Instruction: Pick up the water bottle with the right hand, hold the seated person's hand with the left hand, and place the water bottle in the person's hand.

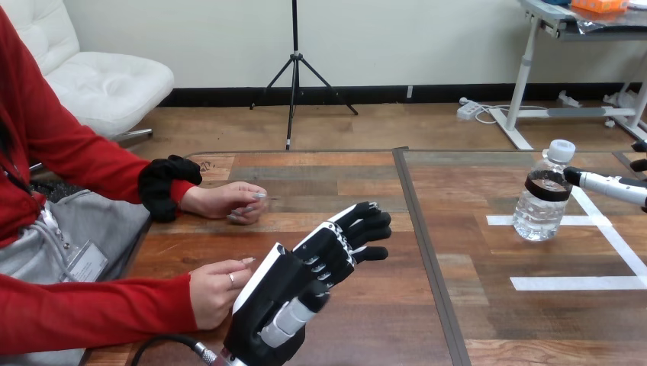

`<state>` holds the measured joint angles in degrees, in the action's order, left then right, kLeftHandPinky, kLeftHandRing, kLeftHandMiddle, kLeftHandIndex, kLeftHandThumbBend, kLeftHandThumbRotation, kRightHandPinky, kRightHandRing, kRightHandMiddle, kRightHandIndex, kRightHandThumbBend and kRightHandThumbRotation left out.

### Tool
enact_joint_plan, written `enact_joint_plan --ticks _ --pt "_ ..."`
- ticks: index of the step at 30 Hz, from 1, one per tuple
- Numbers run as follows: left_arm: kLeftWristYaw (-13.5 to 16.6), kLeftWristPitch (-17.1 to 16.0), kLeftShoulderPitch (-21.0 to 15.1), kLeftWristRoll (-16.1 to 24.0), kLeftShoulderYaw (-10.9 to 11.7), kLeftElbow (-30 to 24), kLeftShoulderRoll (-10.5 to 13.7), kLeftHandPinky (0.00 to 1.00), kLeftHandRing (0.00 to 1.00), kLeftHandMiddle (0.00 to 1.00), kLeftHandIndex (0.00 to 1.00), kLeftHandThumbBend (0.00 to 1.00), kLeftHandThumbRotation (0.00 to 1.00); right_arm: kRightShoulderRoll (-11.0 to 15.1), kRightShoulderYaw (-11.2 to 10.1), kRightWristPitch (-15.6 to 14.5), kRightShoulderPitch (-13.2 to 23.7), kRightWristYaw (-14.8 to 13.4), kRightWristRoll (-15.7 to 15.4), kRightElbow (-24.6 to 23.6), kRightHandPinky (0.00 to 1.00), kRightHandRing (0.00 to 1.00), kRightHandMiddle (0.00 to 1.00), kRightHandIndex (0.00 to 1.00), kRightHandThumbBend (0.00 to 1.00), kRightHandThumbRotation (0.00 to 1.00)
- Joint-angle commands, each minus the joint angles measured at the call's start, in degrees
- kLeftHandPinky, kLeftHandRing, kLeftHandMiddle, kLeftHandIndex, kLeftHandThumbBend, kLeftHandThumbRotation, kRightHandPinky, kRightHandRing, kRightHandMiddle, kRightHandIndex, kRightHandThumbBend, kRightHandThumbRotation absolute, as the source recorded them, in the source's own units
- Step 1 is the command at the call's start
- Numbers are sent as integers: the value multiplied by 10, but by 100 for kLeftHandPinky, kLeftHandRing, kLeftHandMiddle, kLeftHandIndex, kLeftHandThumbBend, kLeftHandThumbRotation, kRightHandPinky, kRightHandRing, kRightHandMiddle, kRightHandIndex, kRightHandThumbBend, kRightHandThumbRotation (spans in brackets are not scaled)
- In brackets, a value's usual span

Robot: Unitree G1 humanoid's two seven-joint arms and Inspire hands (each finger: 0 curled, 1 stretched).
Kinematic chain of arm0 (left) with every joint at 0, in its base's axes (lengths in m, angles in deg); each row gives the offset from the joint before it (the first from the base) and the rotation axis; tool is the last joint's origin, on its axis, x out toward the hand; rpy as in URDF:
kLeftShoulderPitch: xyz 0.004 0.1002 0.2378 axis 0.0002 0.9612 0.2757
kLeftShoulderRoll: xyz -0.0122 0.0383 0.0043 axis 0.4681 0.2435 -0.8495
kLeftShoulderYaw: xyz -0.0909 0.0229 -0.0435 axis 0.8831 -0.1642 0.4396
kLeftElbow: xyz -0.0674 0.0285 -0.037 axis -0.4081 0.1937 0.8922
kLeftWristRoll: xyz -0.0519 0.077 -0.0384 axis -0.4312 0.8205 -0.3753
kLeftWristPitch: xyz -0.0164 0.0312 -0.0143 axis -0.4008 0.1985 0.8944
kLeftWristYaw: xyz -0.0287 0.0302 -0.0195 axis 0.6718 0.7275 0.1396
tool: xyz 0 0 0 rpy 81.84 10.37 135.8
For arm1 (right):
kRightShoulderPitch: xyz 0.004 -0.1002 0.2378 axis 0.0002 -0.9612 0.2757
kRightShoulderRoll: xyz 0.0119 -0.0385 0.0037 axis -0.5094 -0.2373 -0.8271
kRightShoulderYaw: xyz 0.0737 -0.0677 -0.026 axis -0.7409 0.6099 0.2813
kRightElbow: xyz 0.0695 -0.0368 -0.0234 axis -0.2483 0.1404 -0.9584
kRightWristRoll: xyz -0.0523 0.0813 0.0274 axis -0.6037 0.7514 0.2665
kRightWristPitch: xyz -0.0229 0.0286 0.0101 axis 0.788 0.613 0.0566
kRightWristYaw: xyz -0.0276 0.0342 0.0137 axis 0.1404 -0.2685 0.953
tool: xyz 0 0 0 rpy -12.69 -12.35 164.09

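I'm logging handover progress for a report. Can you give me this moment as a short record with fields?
water bottle: upright on the table, right side
right robot hand: close beside the bottle, grasp unclear
left robot hand: open, above the table, holding nothing
person's near hand: beside left robot hand's back, not held
person's far hand: resting on the table
stage: bottle not yet lifted

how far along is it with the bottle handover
Nothing is finished yet. In hand: the right hand is at the water bottle, which stands upright on the table; the left hand is open beside the person's nearer hand, not holding it. Left: lifting, holding, placing the bottle.
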<state>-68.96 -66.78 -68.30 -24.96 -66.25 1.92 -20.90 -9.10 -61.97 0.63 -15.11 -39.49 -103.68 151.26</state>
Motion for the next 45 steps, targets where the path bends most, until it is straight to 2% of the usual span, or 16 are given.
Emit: enact_joint_plan --ticks 1,13,27,34,45 --pt "-12 10 -8 -14 -10 -37 -35 82 89 88 88 99 83 20 20 -10 59 -17 -12 7 65 81 87 92 100 57" --pt "-27 22 6 -26 -13 -62 -37 83 90 89 88 99 84 15 34 -26 69 -20 -14 21 66 80 86 92 100 58" --pt "-29 12 20 -27 -16 -76 -31 85 90 90 90 100 85 15 54 -26 71 -20 -22 30 71 84 88 92 100 58" --pt "-30 15 27 -28 -17 -83 -28 84 90 90 90 99 85 13 59 -27 73 -20 -23 32 70 82 86 91 100 58" --pt "-27 19 41 -29 -17 -93 -27 82 89 89 89 99 85 6 61 -28 81 -15 -17 33 73 84 87 90 100 56"
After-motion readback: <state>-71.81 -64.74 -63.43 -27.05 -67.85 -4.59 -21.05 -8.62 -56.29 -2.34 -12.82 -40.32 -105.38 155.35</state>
